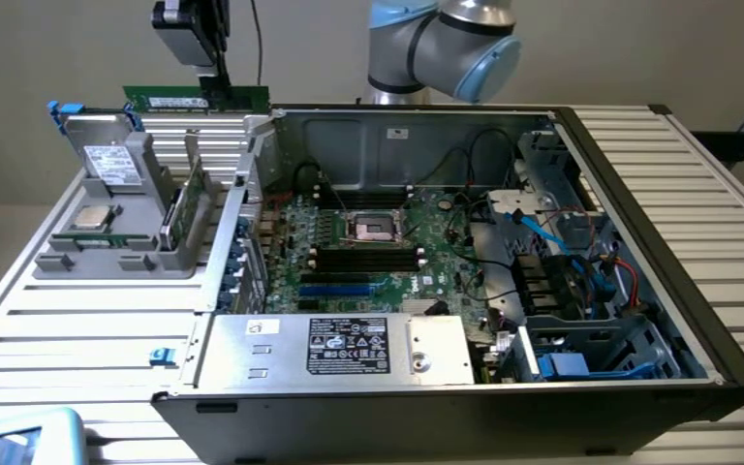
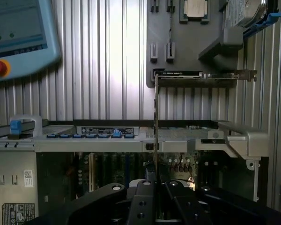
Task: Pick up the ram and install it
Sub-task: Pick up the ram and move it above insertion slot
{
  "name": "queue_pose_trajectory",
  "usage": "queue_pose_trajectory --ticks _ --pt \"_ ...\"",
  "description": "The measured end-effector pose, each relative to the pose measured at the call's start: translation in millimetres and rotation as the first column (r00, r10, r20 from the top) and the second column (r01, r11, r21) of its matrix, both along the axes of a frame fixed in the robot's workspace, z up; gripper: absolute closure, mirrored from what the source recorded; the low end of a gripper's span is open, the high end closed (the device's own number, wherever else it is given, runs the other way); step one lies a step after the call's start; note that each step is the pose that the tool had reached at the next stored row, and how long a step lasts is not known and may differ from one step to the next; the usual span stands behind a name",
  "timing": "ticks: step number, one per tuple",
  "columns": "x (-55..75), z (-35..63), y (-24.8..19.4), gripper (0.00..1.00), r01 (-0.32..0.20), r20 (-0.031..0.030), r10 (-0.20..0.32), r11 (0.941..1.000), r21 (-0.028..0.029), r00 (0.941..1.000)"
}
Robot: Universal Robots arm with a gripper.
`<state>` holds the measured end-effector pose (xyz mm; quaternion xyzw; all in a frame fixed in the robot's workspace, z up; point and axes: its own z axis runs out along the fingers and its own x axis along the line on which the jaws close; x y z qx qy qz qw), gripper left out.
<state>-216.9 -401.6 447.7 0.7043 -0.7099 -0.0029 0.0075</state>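
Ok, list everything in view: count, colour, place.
computer case: one, black, open, on the slatted table
motherboard: one, green, inside the case
power supply: one, silver, inside the case
holder: one, grey, beside the case
processor chip: one, silver, in the holder
expansion card: one, green, upright in holder
hard drive: one, silver, upright in holder
ram: two, green, one held above the holder, one in the holder
teach pendant: one, pale blue, table corner
robot arm: one, grey-blue, behind the case
end effector: one, black, shut on the ram
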Motion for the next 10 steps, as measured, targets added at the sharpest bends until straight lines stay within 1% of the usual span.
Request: queue_pose_trajectory --ticks 4,6,10 --pt "0.1 0.0 0.0 0.87 0.000 0.0000 0.000 1.0000 -0.0001 1.0000" --pt "3.1 0.0 0.1 0.87 0.000 0.0000 0.000 1.0000 -0.0001 1.0000" --pt "20.7 0.0 0.0 0.87 0.000 0.0001 0.000 1.0000 0.0000 1.0000"
